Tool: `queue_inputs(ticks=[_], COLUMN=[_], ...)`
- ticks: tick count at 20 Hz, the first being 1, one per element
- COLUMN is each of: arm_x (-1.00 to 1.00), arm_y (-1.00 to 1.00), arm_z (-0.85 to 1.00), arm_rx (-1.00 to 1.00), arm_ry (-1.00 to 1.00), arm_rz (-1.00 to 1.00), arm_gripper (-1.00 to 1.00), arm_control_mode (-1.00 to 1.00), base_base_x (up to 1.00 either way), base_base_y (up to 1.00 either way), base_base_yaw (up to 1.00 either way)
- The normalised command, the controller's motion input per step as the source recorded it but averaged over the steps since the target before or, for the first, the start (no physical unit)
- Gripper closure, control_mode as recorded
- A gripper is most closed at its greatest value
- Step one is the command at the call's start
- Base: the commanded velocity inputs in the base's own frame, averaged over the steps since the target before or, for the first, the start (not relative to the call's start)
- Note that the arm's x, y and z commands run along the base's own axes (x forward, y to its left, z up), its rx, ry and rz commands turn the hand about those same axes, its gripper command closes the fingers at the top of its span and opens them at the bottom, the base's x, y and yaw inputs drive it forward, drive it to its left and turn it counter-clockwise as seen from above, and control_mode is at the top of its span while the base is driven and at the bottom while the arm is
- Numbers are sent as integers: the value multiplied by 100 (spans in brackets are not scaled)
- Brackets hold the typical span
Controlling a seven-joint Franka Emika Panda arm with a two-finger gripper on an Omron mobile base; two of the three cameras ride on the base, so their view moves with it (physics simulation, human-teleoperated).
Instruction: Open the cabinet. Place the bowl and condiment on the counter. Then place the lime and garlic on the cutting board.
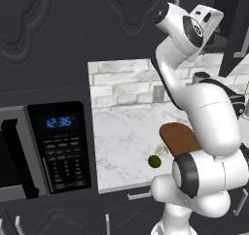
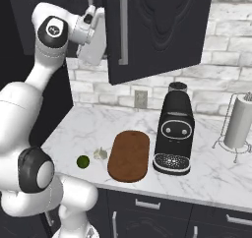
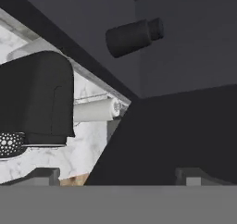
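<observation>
The arm is raised to the wall cabinet [image 2: 157, 30], whose door is seen swung open in the right base view, its long silver handle facing the camera. In the hand view the gripper [image 3: 118, 174] is shown with its two dark tips set wide apart and nothing between them, aimed into the dark cabinet interior, where the condiment [image 3: 134, 36], a small black bottle with a narrower cap, appears lying sideways across the rolled picture. The bottle is not made out in either base view, and the bowl cannot be made out in the dark interior. On the white marble counter [image 2: 206, 170] the reddish-brown cutting board [image 2: 129, 155] is laid out in full in the right base view, while in the left base view only one end of it is seen past the arm's body. The lime [image 2: 83, 161] and the pale garlic [image 2: 100, 154] rest on the marble just beside the board, apart from it. A black coffee machine [image 2: 174, 133] and a paper towel holder [image 2: 238, 124] are seen to the board's right; a microwave [image 1: 46, 149] is given by the left base view.
</observation>
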Motion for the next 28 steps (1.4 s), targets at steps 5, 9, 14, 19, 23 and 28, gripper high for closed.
queue_inputs(ticks=[5,9,14,19,23,28], arm_x=[-15,-90,-100,-32,0,0], arm_y=[-100,-100,-100,-94,-20,95], arm_z=[1,3,0,0,-2,-6], arm_rx=[1,5,3,4,8,9], arm_ry=[7,0,0,0,-8,-9], arm_rz=[-4,-9,-17,-12,1,13], arm_gripper=[-100,-100,-100,-100,-100,-100], arm_control_mode=[-100,-100,-100,-100,-100,-100], base_base_x=[0,0,0,0,0,0], base_base_y=[0,0,0,0,0,0], base_base_yaw=[0,0,0,0,0,0])
